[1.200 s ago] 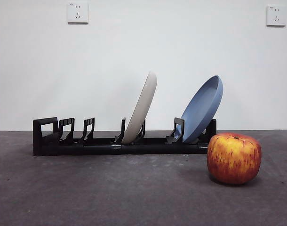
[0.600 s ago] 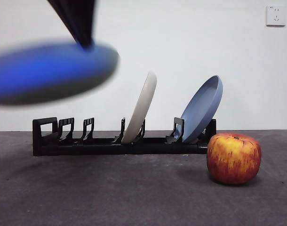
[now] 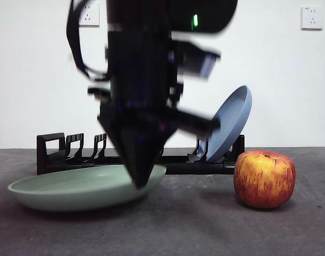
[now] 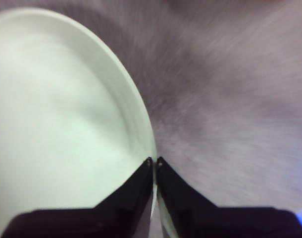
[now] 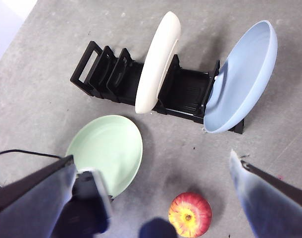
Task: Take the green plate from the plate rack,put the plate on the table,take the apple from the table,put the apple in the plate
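Note:
The green plate (image 3: 72, 189) lies flat and low on the table (image 3: 205, 229) in front of the left half of the plate rack (image 3: 58, 154). My left gripper (image 3: 139, 181) comes down from above and is shut on the plate's right rim; the left wrist view shows the jaws (image 4: 154, 159) pinching the rim of the plate (image 4: 57, 114). The apple (image 3: 264, 178) stands on the table at the right, apart from the plate. My right gripper (image 5: 151, 157) hangs high above, open and empty, over the plate (image 5: 104, 151), rack (image 5: 99, 67) and apple (image 5: 190, 214).
A blue plate (image 3: 232, 120) leans in the rack's right end. A cream-white plate (image 5: 158, 62) stands in the rack's middle, hidden behind the arm in the front view. A white wall with sockets stands behind the table.
The left arm has come down from the upper left with the plate, which was high half a second ago. The plate is now low on the table in front of the rack.

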Robot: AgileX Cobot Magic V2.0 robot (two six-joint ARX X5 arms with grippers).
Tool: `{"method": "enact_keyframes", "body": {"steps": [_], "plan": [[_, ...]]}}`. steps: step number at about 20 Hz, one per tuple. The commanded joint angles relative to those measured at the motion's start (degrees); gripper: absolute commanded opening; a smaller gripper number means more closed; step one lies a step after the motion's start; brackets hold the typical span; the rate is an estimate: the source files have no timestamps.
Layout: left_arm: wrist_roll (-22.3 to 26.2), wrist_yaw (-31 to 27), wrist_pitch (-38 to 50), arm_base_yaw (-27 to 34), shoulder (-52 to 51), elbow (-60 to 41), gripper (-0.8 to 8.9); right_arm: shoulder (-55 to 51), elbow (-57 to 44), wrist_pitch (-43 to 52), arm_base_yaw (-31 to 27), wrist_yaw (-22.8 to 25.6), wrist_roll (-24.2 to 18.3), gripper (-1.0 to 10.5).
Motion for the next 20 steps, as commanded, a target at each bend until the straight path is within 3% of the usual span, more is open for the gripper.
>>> {"method": "enact_keyframes", "body": {"steps": [1, 4, 7, 10, 18, 20], "plan": [[0.5, 0.0, 0.0, 0.1, 2.6, -0.3, -0.09, 0.3, 0.3, 0.0, 0.0, 0.1, -0.7, 6.0], [0.5, 4.5, 0.4, 0.1, 3.4, -0.3, -0.02, 0.3, 0.3, 0.0, 0.0, 0.1, -0.9, 6.0], [0.2, 4.3, 0.1, 0.2, 3.4, -0.3, 0.13, 0.3, 0.3, 0.0, 0.0, 0.1, -0.9, 6.0], [0.2, 4.2, -0.3, 1.0, 3.4, -0.3, 1.36, 0.3, 0.3, 0.0, 0.0, 0.1, -0.8, 6.0], [0.5, 4.0, -0.4, 2.1, 1.0, -0.3, 1.46, 0.3, 0.3, -1.1, 0.0, 0.3, -1.1, 6.0], [0.5, 3.9, -1.3, 2.1, -3.8, -0.3, 2.3, 0.3, 0.3, -1.1, 0.0, 1.0, -1.1, 6.0]]}}
